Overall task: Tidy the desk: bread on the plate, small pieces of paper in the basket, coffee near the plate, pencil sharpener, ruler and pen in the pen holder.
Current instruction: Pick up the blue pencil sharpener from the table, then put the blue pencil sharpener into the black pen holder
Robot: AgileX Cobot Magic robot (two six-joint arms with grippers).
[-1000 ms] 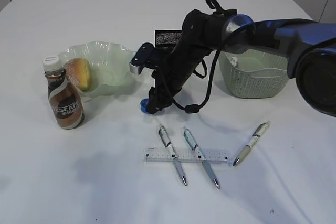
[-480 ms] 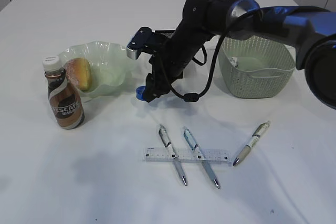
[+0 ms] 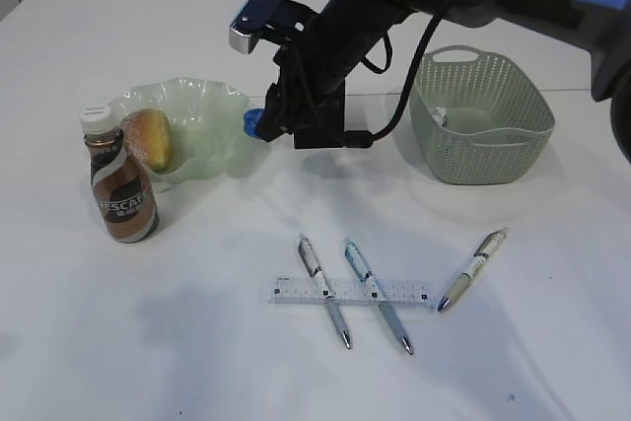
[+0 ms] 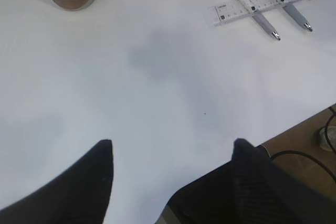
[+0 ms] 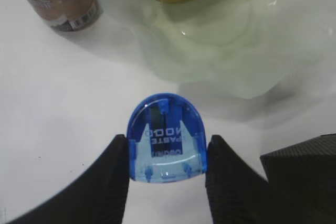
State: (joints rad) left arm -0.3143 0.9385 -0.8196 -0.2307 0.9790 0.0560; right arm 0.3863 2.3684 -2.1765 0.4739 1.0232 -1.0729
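Right wrist view shows the blue pencil sharpener [image 5: 167, 137] clamped between the right end effector [image 5: 167, 156] fingers, lifted above the bench [image 3: 197, 342] just beside the black pen holder [image 3: 320, 115]. Only its lower edges are pinched, so it could slip or twist free, or clip the holder's rim and miss. Left end effector [image 4: 170, 153] hangs apart, empty

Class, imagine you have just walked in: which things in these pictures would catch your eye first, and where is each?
First, the dark right arm reaching across the table's middle, its right pincer clamping a blue pencil sharpener in the air beside the green plate. Next, the bread on that plate, behind the coffee bottle. Near the front, two pens lie across a clear ruler.
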